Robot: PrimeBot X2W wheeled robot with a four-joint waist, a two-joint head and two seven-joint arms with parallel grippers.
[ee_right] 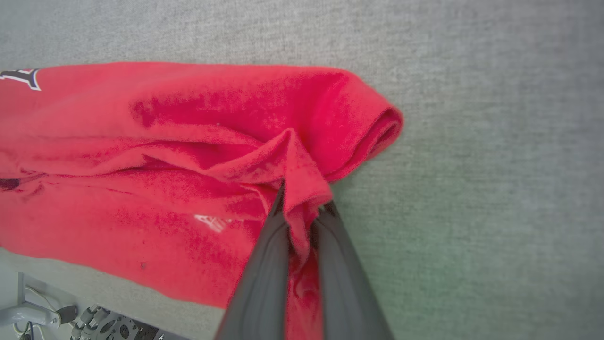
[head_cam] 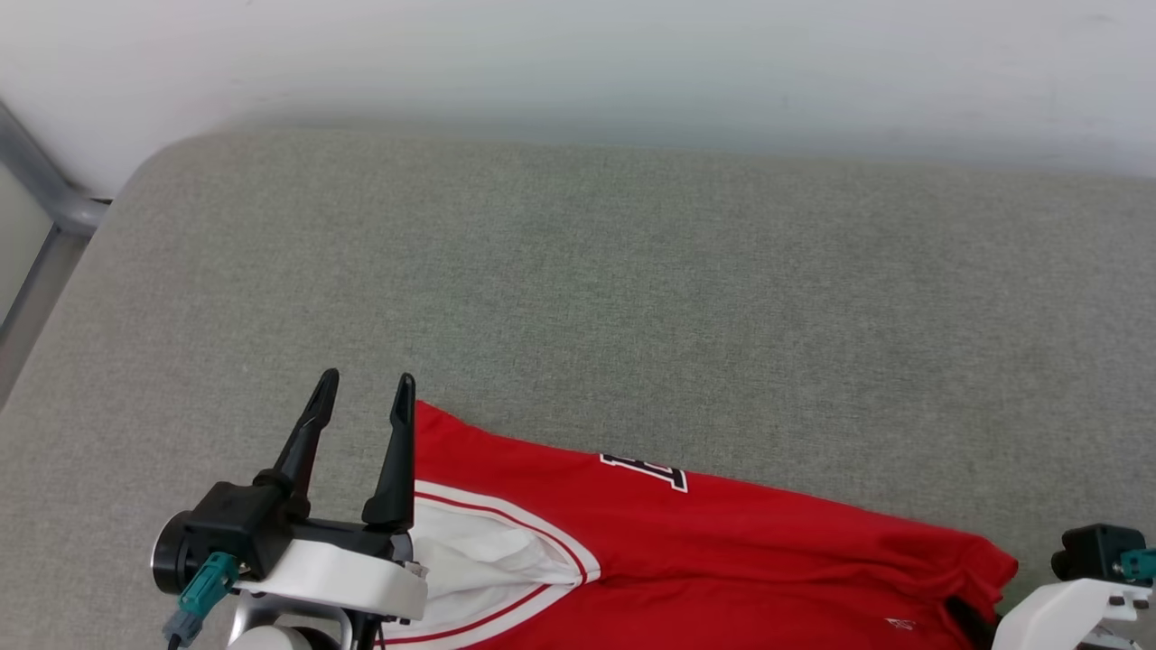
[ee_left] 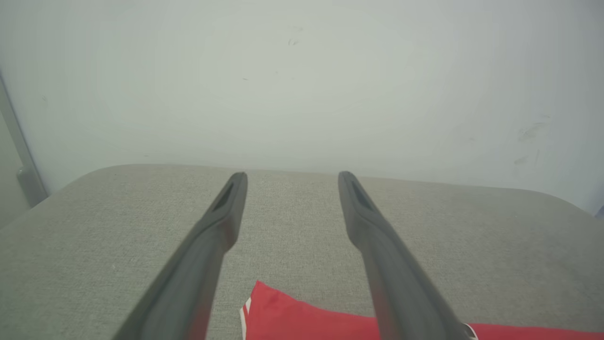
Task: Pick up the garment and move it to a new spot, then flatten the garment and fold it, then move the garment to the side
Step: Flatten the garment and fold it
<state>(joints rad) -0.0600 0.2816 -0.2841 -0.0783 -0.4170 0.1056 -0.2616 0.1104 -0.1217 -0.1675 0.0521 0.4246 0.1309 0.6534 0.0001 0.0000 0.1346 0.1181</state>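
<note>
The right pincer pinches a bunched fold of the red jersey shirt by the grey padded worktop's near edge, ready for lifting, while the left pincer gapes empty.

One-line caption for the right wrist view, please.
Right gripper shut on a raised fold of the soft red jersey garment, which lies on a grey woven-fabric surface.

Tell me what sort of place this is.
Likely an indoor room, perhaps a bedroom-style test setup: a broad grey fabric-covered pad like a mattress, pushed against a plain white wall, with a metal rail beside it.
</note>
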